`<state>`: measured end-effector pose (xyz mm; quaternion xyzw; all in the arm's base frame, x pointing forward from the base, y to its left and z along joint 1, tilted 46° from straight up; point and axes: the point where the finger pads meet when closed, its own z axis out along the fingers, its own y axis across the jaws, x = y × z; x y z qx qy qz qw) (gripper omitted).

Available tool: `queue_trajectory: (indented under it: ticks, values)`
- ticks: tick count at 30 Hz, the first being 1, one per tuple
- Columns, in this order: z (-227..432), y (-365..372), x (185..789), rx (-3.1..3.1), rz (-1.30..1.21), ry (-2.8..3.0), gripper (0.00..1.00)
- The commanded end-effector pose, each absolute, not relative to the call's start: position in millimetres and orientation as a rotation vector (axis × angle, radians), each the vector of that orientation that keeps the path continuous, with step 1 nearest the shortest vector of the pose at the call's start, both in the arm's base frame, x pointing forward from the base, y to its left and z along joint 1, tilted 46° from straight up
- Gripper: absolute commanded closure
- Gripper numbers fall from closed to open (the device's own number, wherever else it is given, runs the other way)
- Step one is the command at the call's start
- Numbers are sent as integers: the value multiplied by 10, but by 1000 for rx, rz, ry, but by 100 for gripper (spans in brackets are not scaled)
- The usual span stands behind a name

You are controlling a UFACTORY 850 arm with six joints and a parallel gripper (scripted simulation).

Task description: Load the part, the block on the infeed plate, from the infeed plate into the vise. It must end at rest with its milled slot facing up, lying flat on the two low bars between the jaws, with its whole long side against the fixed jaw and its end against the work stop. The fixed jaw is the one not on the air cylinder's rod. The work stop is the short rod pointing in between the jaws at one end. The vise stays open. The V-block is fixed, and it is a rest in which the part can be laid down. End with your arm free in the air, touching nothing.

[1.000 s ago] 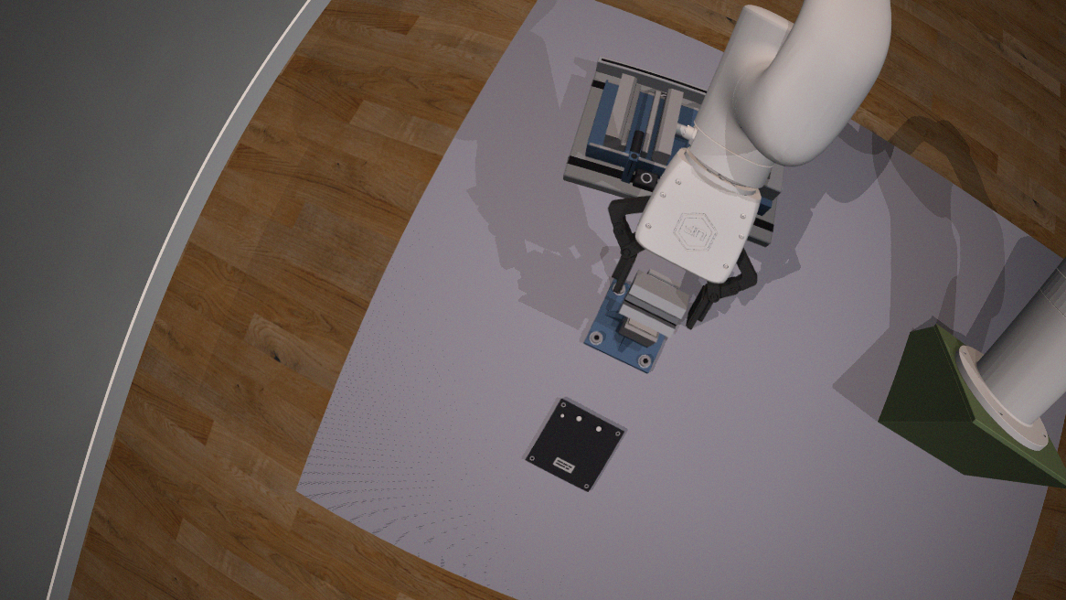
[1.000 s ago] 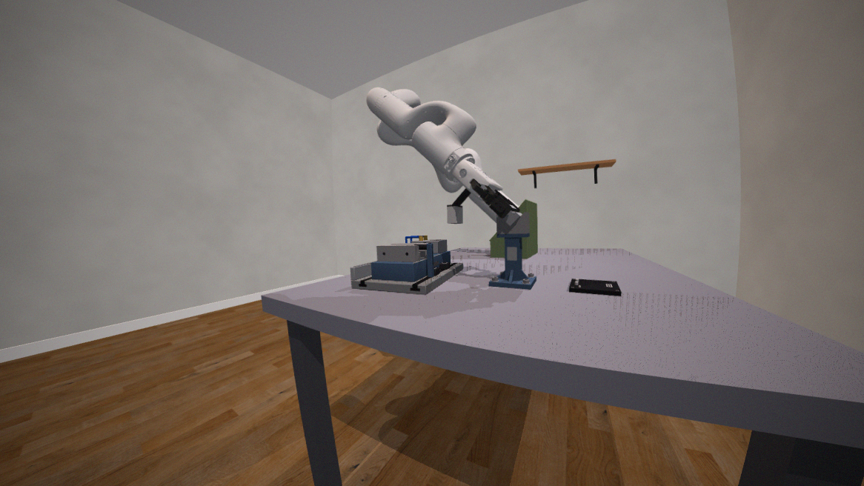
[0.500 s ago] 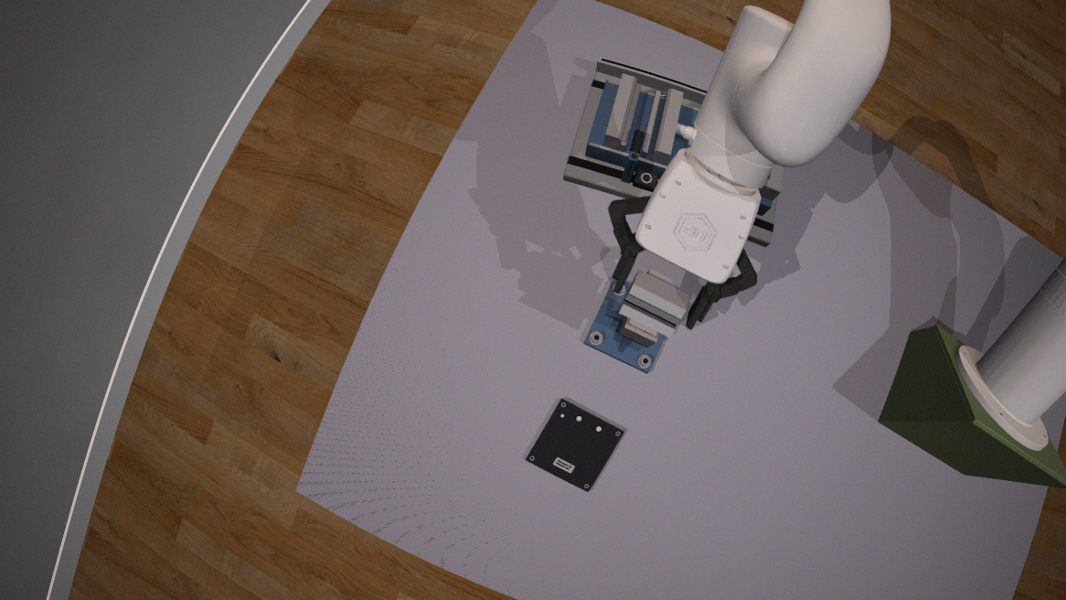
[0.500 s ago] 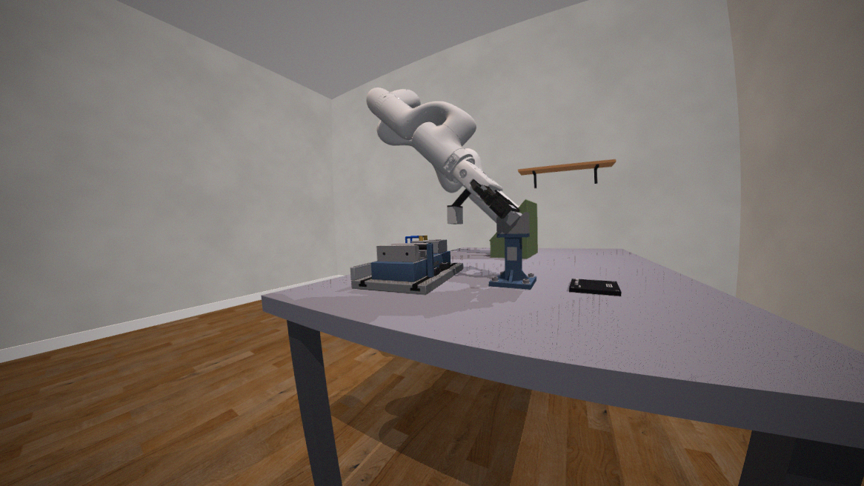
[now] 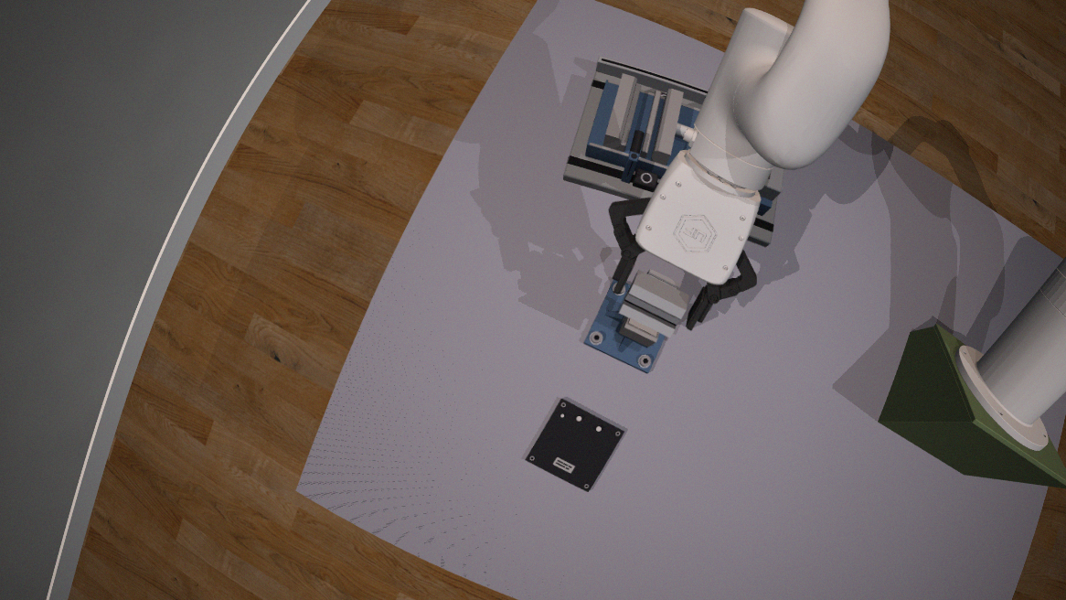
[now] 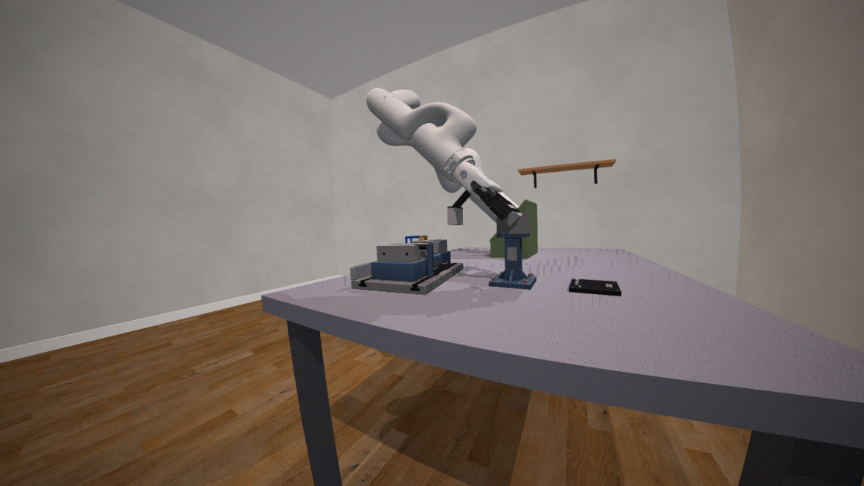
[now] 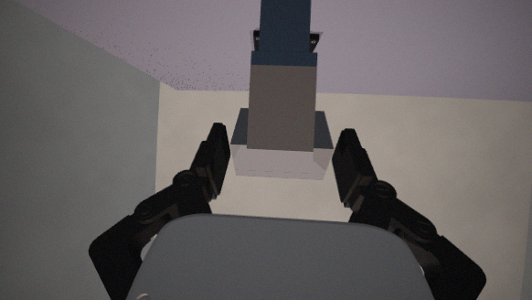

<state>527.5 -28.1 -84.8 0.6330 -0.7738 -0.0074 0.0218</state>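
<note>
- Tool (image 7: 280,160) released, fingers either side of block (image 7: 280,162) in the stand (image 5: 622,336), not touching.
- Judgement: centre, then close squarely on block's sides before lifting toward vise (image 5: 596,145).

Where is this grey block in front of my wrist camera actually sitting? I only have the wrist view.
Observer: The top view shows the part lying in the V-block, which stands on the table between the vise and the infeed plate.
Operator: So the infeed plate has nothing on it?
Observer: Right, the black infeed plate carries no block.
Operator: How is my arm coming in?
Observer: In the exterior view it slants down towards the V-block, and the open pincer straddles the part.
Operator: And the vise?
Observer: The vise stands open. I see no part between the jaws, though the arm covers one end.
</note>
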Motion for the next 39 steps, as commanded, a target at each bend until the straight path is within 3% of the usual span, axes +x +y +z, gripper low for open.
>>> queue_trajectory:
  ticks: [1,39]
  values:
    - [-844,-276,5283,1962,-20,-2397,11]
    - [-844,-272,5282,1945,16,-2374,11]
